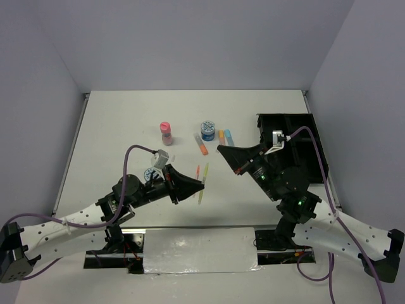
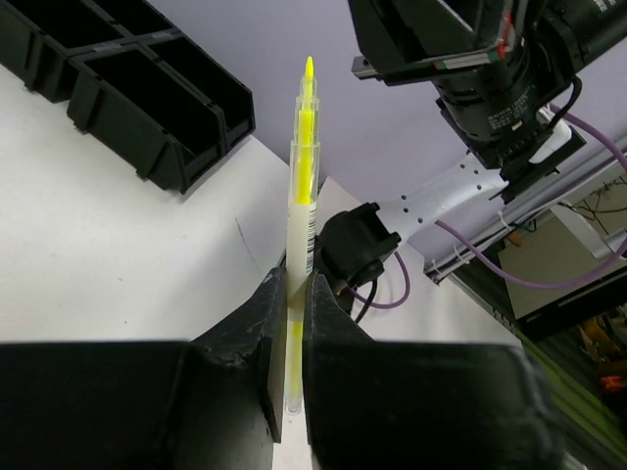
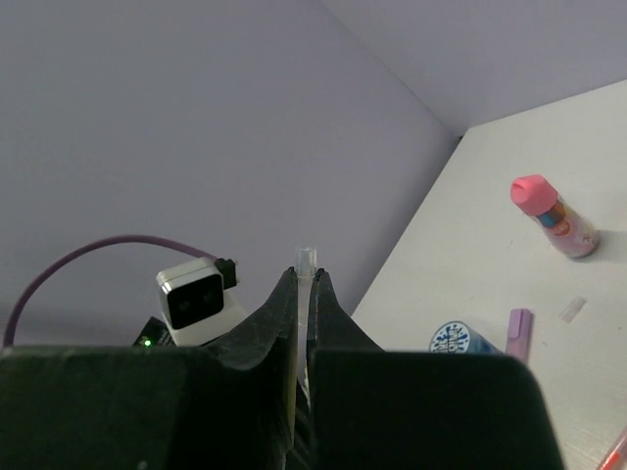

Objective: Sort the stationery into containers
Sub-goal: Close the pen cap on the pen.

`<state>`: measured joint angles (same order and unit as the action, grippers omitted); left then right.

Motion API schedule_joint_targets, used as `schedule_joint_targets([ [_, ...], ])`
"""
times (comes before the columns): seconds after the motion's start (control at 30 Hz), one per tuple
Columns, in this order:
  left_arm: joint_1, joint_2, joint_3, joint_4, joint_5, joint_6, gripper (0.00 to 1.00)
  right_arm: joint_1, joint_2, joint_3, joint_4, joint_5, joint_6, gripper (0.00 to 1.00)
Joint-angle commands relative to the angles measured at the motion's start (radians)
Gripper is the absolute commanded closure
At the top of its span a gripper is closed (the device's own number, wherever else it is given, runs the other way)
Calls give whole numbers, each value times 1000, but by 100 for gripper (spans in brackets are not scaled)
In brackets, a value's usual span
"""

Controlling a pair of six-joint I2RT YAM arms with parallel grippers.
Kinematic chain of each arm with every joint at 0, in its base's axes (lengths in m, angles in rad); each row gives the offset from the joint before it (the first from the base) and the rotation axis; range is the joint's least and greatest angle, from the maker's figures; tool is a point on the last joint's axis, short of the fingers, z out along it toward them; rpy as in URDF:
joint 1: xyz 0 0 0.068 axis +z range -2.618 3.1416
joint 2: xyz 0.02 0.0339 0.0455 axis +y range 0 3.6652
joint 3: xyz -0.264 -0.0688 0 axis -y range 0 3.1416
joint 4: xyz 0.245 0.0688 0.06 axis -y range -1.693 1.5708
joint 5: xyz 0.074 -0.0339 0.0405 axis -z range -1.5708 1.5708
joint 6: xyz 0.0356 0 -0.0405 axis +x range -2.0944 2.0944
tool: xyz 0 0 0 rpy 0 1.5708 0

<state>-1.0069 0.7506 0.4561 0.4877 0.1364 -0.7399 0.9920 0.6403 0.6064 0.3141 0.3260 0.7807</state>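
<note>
White table (image 1: pixel 126 126), roomy mid-field: left hand (image 2: pixel 297 294) clamps yellow pen (image 2: pixel 304 147); right hand (image 3: pixel 304 284) pinches thin clear tube (image 3: pixel 306 257).

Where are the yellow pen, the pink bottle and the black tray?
yellow pen (image 2: pixel 304 215): left wrist view, on its clear barrel.
pink bottle (image 1: pixel 167 135): top external view, on its body.
black organiser tray (image 1: pixel 297 123): top external view, on its far wall.

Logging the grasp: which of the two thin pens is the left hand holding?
The yellow pen, clamped in the left hand; the thin orange pen lies loose on the table beside it.
</note>
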Motion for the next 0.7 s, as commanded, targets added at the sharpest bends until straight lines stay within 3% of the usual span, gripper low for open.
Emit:
schedule_joint_targets([
  [0.0, -7, 15, 19, 94, -27, -15, 100, -3, 4, -2, 75, -38, 12, 100],
  [0.67, -7, 9, 26, 68, -47, -3, 100, 0, 68, -19, 83, -82, 29, 100],
])
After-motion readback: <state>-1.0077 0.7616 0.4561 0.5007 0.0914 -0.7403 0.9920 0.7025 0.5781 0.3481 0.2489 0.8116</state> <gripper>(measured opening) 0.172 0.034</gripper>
